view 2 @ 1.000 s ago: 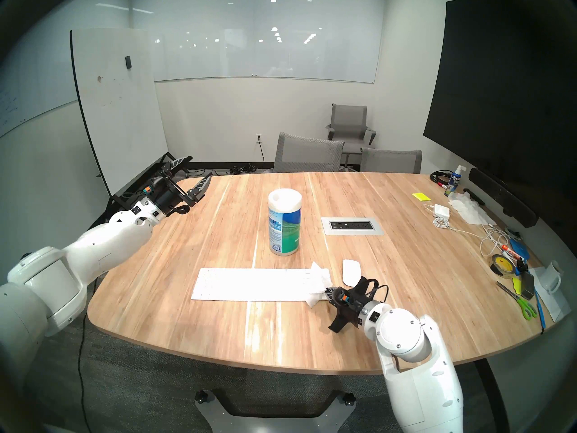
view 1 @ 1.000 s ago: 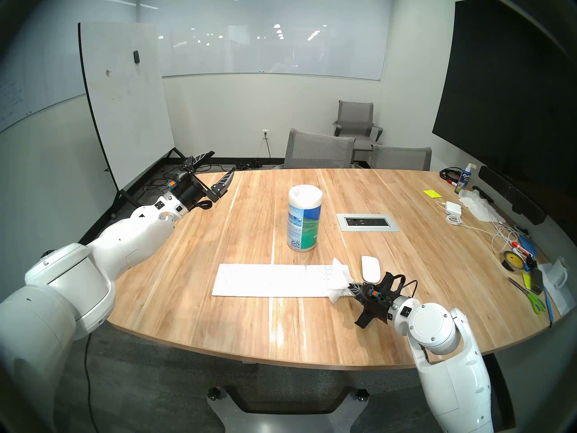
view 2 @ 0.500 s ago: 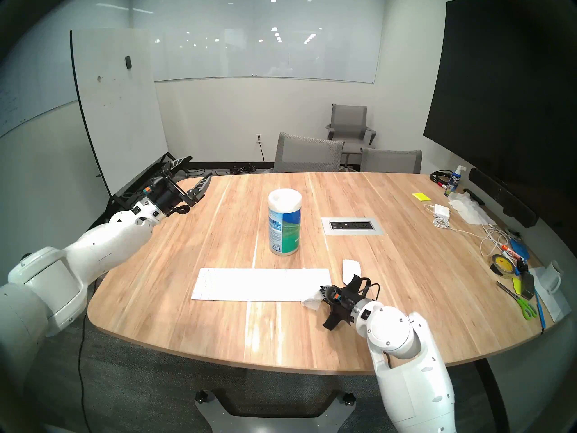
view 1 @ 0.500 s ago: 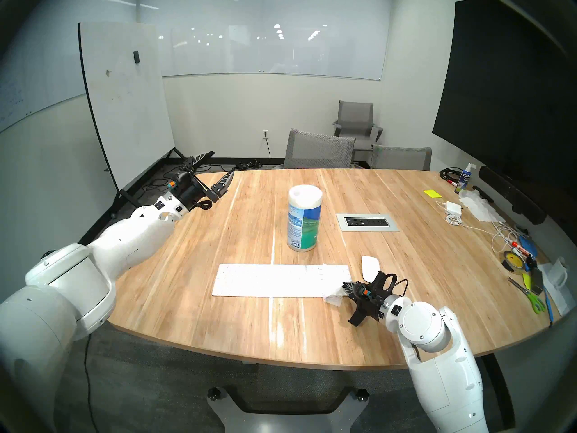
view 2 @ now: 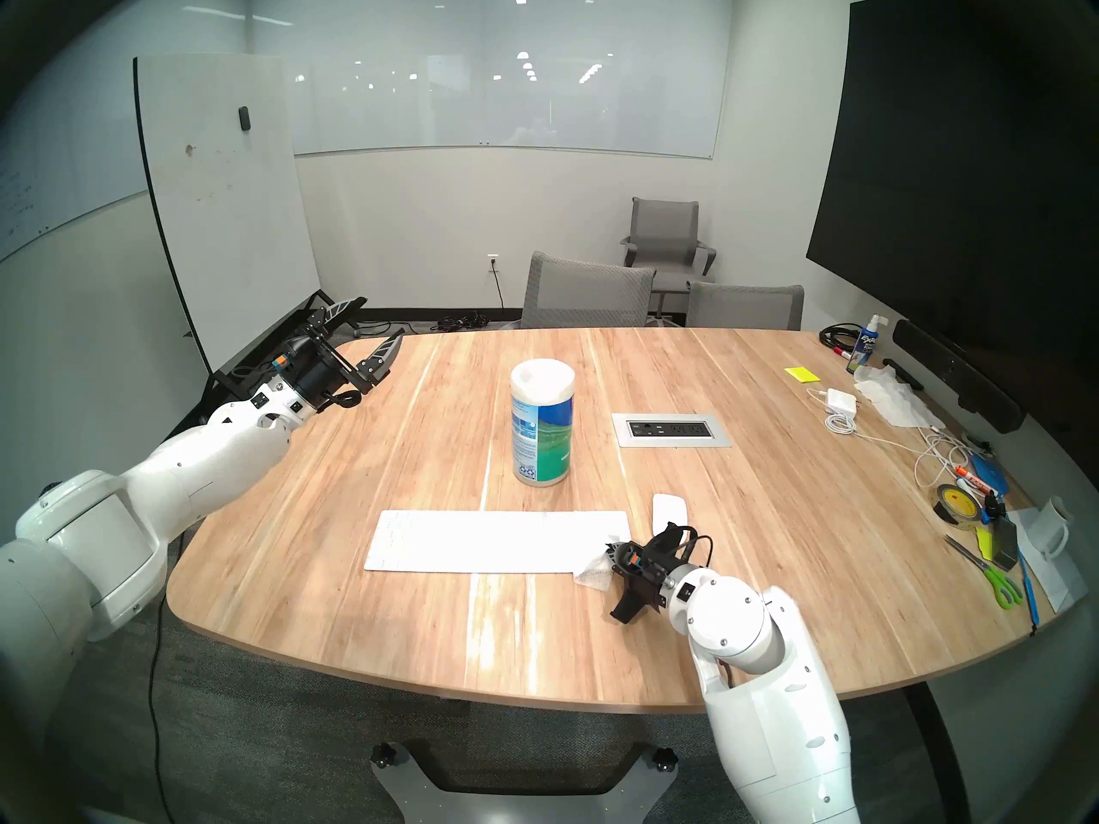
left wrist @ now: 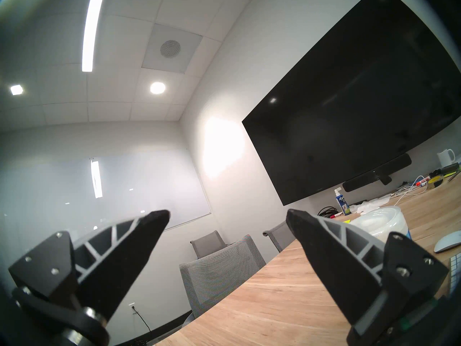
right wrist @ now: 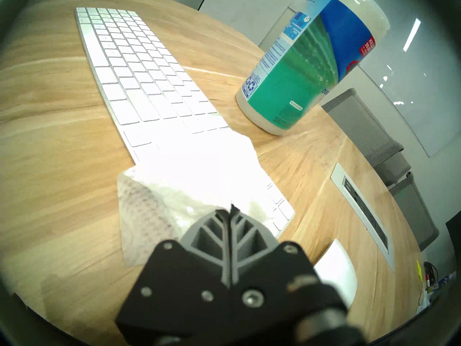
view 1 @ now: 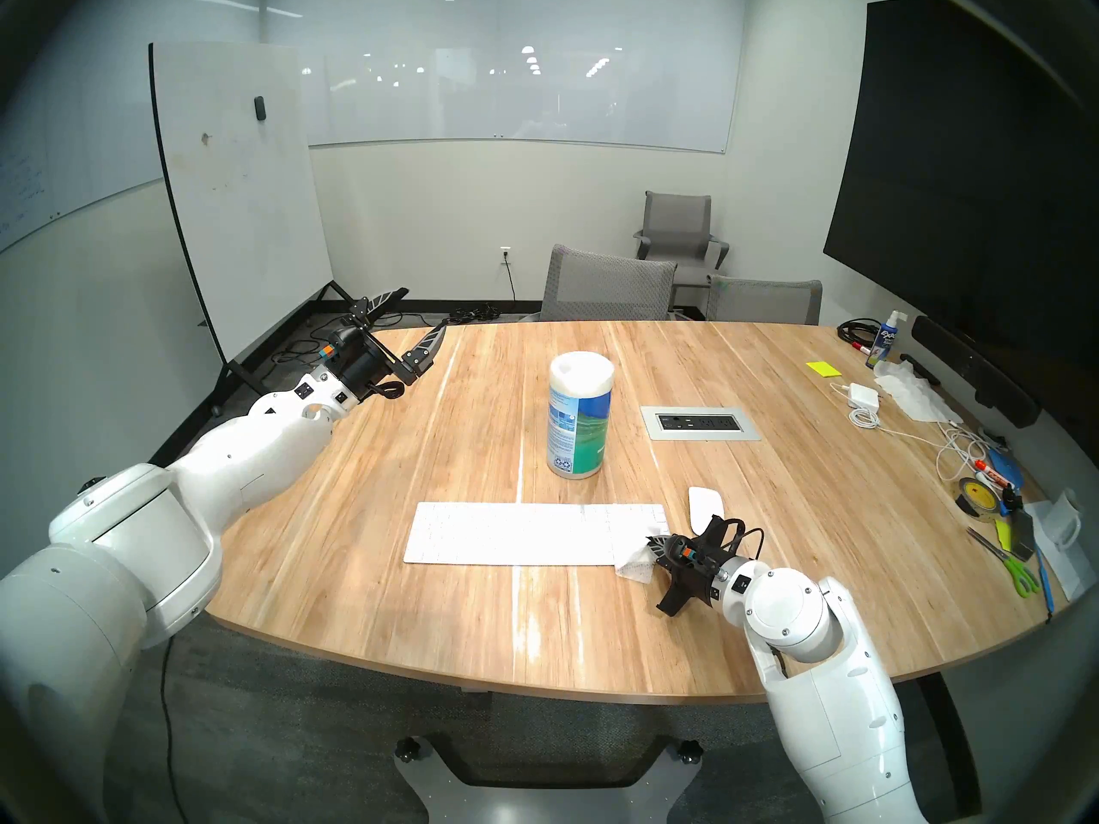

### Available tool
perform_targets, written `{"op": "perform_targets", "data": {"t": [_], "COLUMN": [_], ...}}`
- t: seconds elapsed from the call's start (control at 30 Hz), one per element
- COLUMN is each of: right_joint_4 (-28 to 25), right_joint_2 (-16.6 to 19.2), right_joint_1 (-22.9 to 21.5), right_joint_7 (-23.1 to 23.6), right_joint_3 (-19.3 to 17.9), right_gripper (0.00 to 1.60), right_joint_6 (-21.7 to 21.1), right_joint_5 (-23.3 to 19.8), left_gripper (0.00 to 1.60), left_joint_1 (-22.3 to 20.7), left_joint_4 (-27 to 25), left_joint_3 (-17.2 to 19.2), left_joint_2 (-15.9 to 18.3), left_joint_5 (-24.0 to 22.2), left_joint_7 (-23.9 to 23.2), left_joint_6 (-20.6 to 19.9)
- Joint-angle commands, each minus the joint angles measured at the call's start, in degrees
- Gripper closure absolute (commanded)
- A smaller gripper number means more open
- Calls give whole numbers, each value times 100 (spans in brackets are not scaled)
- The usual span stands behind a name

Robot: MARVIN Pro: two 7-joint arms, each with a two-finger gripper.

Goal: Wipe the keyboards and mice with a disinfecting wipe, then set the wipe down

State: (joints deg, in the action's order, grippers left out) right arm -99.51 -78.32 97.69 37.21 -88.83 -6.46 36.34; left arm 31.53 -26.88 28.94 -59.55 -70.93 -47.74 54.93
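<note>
Right wrist view: we are wiping the keyboard's near end.
Our right gripper (right wrist: 228, 213) is pinching the wipe (right wrist: 174, 188) draped on the keyboard (right wrist: 139, 85); we judge flat, light strokes best. Farther off, our left gripper (view 1: 410, 323) is gaping empty.

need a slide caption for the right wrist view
Right gripper shut on the wipe, draped over the keyboard end onto the table, wipes canister behind.

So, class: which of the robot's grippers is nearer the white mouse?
Right. The right gripper sits just beside the mouse, pinching the wipe. The left gripper hangs open at the table's far left edge.
</note>
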Motion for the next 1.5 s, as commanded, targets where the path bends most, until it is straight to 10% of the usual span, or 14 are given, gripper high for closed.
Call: {"op": "perform_targets", "data": {"t": [0.0, 1.47], "right_joint_4": [38, 121], "right_joint_2": [-67, -586], "right_joint_1": [-265, -505], "right_joint_7": [-89, -299], "right_joint_3": [-22, 954], "right_gripper": [160, 160], "right_joint_6": [59, -304], "right_joint_5": [-45, 603], "left_gripper": [0, 0], "left_joint_1": [-108, -82], "left_joint_4": [1, 23], "left_joint_3": [86, 231], "left_joint_2": [4, -23], "left_joint_5": [-8, 86], "left_joint_7": [10, -36], "left_joint_6": [7, 7]}}
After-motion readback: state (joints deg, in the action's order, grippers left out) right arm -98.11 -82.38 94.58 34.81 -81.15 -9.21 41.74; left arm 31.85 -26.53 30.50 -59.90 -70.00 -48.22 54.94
